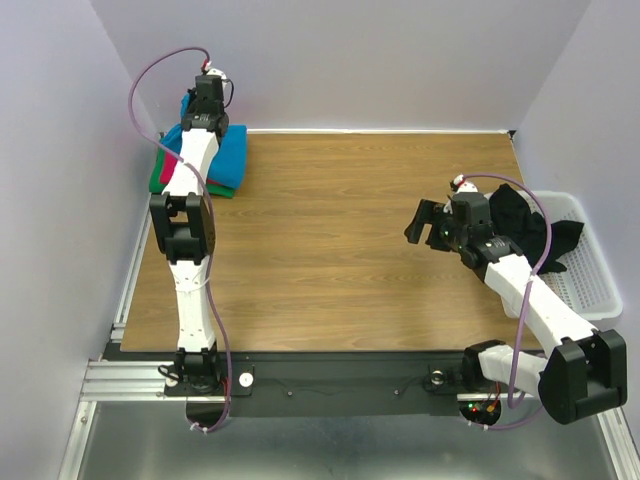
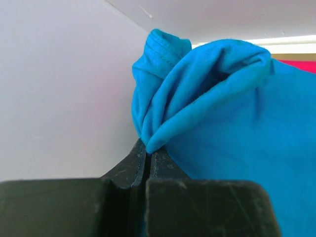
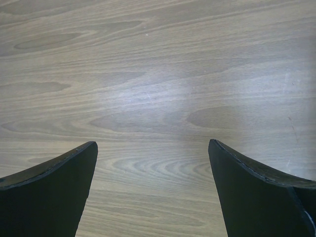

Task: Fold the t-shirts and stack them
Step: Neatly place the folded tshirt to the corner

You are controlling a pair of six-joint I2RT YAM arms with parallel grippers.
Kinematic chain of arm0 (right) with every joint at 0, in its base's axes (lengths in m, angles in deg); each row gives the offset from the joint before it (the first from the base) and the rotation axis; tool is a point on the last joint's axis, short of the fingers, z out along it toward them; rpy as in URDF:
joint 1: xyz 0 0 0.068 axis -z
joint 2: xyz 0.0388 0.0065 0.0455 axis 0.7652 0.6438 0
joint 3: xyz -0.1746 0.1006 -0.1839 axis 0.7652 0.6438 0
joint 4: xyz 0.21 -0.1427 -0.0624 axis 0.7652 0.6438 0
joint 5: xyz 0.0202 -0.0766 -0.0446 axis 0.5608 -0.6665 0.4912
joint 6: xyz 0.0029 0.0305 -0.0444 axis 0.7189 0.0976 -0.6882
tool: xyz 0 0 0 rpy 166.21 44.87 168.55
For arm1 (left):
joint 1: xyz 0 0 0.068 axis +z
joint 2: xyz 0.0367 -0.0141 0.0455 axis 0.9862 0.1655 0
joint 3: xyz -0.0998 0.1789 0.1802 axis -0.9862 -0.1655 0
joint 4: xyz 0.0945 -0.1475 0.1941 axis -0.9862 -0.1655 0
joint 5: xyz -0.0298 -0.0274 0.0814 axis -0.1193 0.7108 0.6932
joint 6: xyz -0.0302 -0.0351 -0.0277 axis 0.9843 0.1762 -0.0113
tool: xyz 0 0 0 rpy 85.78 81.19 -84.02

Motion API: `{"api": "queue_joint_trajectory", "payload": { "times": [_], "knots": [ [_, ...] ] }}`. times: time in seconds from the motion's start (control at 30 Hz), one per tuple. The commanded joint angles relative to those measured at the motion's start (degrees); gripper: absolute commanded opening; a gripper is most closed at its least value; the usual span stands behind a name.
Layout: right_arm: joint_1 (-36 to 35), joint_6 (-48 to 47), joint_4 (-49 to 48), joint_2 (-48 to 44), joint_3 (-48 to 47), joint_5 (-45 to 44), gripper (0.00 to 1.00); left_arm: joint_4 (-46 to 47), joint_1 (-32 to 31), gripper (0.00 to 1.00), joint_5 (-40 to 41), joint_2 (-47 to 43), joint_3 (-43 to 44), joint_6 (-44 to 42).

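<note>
The t-shirts lie stacked in the far left corner of the table: the bright blue one (image 1: 230, 150) on top, the pinkish red one (image 1: 167, 166) under it, the green one (image 1: 158, 182) at the bottom. My left gripper (image 1: 203, 100) is over the stack's far edge, shut on a bunched fold of the blue shirt (image 2: 217, 98); its fingertips (image 2: 147, 157) pinch the cloth. A strip of the red shirt (image 2: 301, 64) shows behind. My right gripper (image 1: 425, 224) is open and empty above bare wood (image 3: 153, 143).
A white mesh basket (image 1: 590, 285) stands at the table's right edge with black cloth (image 1: 520, 222) in it, behind my right arm. The wall (image 2: 64, 89) is close to the left of the stack. Wooden tabletop (image 1: 330, 230) lies between the arms.
</note>
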Motion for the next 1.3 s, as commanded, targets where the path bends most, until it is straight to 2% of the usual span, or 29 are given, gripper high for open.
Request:
{"api": "queue_joint_trajectory", "payload": {
  "times": [0.0, 0.07, 0.13, 0.17, 0.2, 0.3, 0.43, 0.53, 0.7, 0.8, 0.83, 0.87, 0.9, 0.97, 1.0, 1.13, 1.27],
  "knots": [
    [-0.22, -0.15, 0.83, 0.31, -1.26, -2.65, 1.0, 7.1, 1.22, 0.0, -0.13, -0.26, 4.22, -0.92],
    [-0.22, -0.15, 1.01, 0.48, -1.7, -3.0, 1.0, 7.28, 2.01, 0.04, 0.31, 0.45, 3.95, -0.31],
    [-0.22, -0.15, 1.27, 0.66, -1.79, -3.18, 1.0, 7.19, 2.63, 0.23, 0.75, 0.71, 2.55, 0.31],
    [-0.22, -0.06, 1.45, 0.92, -1.79, -2.83, 1.0, 7.19, 2.63, 0.92, 2.06, 0.97, 2.37, 0.57],
    [-0.22, 0.03, 1.45, 1.01, -1.87, -2.65, 1.0, 6.84, 2.63, 0.98, 3.29, 1.32, 3.24, 1.27],
    [-0.22, -0.06, 2.15, 1.01, -1.88, -2.12, 1.0, 4.65, 4.48, 0.99, 4.88, 0.45, 4.48, 5.83],
    [-0.22, 0.38, 3.12, 0.05, -2.14, -1.95, 1.0, -0.27, 4.39, 0.99, 2.6, -5.87, 7.11, 13.22],
    [-0.22, 0.82, 3.56, -1.36, -1.88, -1.24, 1.0, -5.72, 4.39, 0.99, -3.45, -11.74, 8.7, 20.94],
    [-0.22, 1.26, 4.87, -3.2, -1.0, 0.33, 1.0, -10.82, 3.95, 0.99, -16.28, -24.32, -1.12, 35.88],
    [-0.22, 0.73, 5.49, -4.87, -0.47, 0.34, 1.0, -12.41, 0.01, 0.99, -16.4, -34.07, -14.9, 44.14],
    [-0.22, 0.73, 5.58, -5.31, -0.29, 0.34, 1.0, -11.45, -2.09, 0.99, -15.08, -39.92, -24.34, 45.99],
    [-0.31, 0.64, 5.58, -6.1, 0.32, 0.34, 1.0, -9.96, -6.38, 0.98, -11.5, -43.11, -29.66, 50.45],
    [-0.22, 0.82, 5.84, -6.37, 0.41, 0.34, 1.0, -6.9, -9.21, 0.99, -10.42, -48.89, -39.37, 52.58],
    [-0.22, 0.82, 6.37, -6.9, 0.32, 0.34, 1.0, -3.11, -16.22, 0.99, -13.46, -54.19, -48.74, 56.89],
    [-0.22, 1.08, 6.46, -7.07, 0.32, 0.34, 1.0, -0.48, -18.35, 0.99, -14.1, -58.31, -56.96, 58.83],
    [-0.13, 1.69, 6.63, -8.39, 1.64, 1.92, 1.0, 1.13, -28.11, 0.99, -11.21, -66.6, -72.4, 66.39],
    [-0.22, 3.45, 6.72, -10.23, 4.09, 1.83, 1.0, -3.61, -31.82, 0.99, -7.6, -72.32, -81.37, 74.21]
  ]
}}
